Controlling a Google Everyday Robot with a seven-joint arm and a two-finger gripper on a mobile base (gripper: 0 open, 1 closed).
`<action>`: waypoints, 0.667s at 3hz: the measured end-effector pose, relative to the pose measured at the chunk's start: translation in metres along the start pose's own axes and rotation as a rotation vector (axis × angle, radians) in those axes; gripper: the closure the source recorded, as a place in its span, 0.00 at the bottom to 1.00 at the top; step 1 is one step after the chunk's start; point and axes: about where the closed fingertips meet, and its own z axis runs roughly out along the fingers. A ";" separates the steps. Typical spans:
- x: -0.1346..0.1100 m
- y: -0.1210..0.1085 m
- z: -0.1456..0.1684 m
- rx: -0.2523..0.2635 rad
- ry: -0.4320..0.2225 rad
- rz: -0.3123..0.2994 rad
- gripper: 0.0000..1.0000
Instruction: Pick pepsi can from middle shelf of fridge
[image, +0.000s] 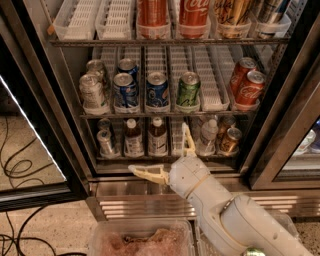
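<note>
Two blue pepsi cans (157, 90) (125, 91) stand side by side on the middle shelf (215, 114) of the open fridge (60, 100), with a third blue can behind the left one. A green can (188, 90) is to their right. My gripper (159, 147) is open wide below that shelf, in front of the bottom rack. One finger points up beside the small bottles and the other points left over the steel base. It holds nothing, and the cans are well above it.
Silver cans (93, 93) stand at the shelf's left and red Coca-Cola cans (247, 87) at its right. Red and gold cans partly fill the top rack. Small brown bottles (156, 137) sit on the bottom one. A clear plastic bin (140, 239) lies on the floor, with cables (20, 170) to the left.
</note>
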 end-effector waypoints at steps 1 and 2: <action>-0.007 -0.006 0.025 -0.062 -0.037 -0.030 0.00; -0.009 -0.006 0.026 -0.068 -0.045 -0.030 0.00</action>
